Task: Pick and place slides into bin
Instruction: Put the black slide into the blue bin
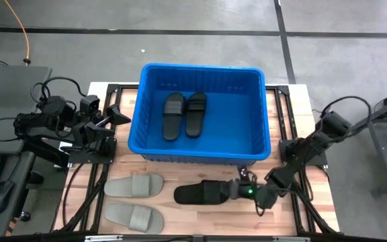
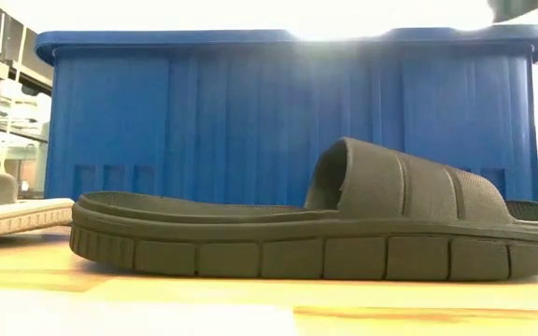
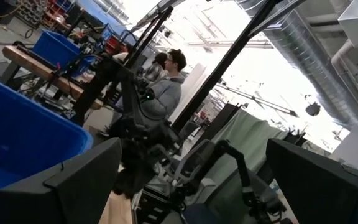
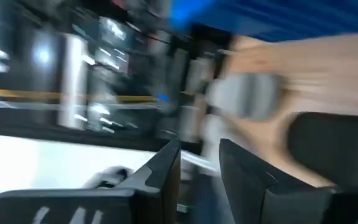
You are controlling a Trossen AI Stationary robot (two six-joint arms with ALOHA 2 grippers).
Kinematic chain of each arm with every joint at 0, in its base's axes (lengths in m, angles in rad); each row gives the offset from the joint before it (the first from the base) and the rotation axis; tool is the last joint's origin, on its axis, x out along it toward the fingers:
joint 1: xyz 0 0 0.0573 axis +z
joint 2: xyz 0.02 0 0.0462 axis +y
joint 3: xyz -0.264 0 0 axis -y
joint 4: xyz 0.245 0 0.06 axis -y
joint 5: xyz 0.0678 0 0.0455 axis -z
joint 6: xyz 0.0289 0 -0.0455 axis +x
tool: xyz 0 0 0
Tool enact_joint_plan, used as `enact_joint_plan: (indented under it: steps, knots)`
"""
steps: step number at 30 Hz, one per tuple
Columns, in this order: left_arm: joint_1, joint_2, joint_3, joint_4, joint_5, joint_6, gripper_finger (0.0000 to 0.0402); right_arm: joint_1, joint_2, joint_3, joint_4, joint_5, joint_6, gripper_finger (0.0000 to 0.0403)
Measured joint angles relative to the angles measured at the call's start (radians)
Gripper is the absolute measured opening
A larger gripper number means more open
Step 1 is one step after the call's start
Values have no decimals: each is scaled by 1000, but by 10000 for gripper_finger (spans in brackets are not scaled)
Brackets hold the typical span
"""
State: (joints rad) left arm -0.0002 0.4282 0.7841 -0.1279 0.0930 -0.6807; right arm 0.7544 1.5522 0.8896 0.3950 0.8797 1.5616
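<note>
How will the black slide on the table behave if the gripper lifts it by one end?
The black slide looks like thick moulded foam, so probably light and fairly stiff, sagging little. Its ribbed sole edge should resist slipping. Being flat, it will hardly roll.

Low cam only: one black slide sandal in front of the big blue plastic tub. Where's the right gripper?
Observer: The right gripper is raised above one end of that black slide on the wooden table in front of the blue bin.
Operator: Anything in the bin?
Observer: Two black slides lie side by side on its floor.
Operator: Left arm?
Observer: The left gripper waits open beside the bin's left wall, holding nothing. Two light grey slides lie on the table nearer that arm.
</note>
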Motion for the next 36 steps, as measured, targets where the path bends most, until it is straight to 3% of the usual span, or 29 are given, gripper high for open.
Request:
enact_joint_plan:
  steps: [5, 10, 14, 24, 36]
  knots:
    - [0, 5, 0, 2, -5, 2, 392, -2, -15, 6, -58, -56, 20, 101]
    - [0, 8, 0, 4, -8, 2, 392, -1, 26, 4, -221, -182, 244, 109]
    - [0, 8, 0, 4, -8, 2, 392, 7, 64, -1, -283, -203, 315, 120]
    - [0, 9, 0, 4, -33, 3, 392, 12, 137, 1, -415, -359, 528, 178]
    - [0, 8, 0, 4, -34, 3, 392, -47, 216, 1, -408, -421, 552, 206]
